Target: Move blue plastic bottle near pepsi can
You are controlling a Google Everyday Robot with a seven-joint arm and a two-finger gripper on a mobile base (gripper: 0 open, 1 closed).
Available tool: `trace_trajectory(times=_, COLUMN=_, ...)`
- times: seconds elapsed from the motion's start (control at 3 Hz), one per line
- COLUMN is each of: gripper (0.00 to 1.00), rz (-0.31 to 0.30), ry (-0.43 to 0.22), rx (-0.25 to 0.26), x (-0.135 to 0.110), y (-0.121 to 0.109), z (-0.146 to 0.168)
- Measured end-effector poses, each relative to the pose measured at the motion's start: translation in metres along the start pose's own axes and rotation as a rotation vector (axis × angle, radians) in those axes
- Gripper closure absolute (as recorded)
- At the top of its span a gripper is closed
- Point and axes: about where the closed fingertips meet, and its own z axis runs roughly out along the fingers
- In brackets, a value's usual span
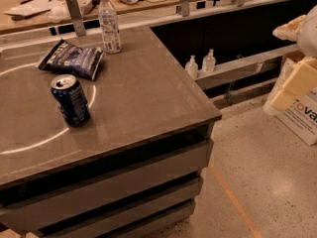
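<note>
The blue plastic bottle (109,22) stands upright at the far edge of the brown counter (148,98); it is clear, with a white cap and a pale label. The pepsi can (71,99), dark blue with a silver top, stands upright on the left part of the counter, well in front of the bottle. My gripper (296,58) shows as pale cream parts at the right edge of the view. It is off the counter, above the floor, far from both the bottle and the can, and holds nothing that I can see.
A dark blue chip bag (71,59) lies between bottle and can. Two small clear pump bottles (200,63) stand on a lower ledge right of the counter. A desk with clutter (44,6) runs behind. A white box (302,115) sits on the floor at right.
</note>
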Motion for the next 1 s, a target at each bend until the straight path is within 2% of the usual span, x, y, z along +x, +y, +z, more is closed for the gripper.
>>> trace_trajectory(times=0.33, gripper=0.00, rz=0.080, ry=-0.183, rx=0.064, x=-0.008, y=-0.037, z=0.016)
trace_trajectory(times=0.67, gripper=0.00, rz=0.140, ry=-0.367, rx=0.120, x=-0.032, y=-0.078, z=0.030)
trace_trajectory(times=1.0, gripper=0.00, rz=0.178, ry=-0.492, rx=0.146, x=-0.062, y=-0.115, z=0.052)
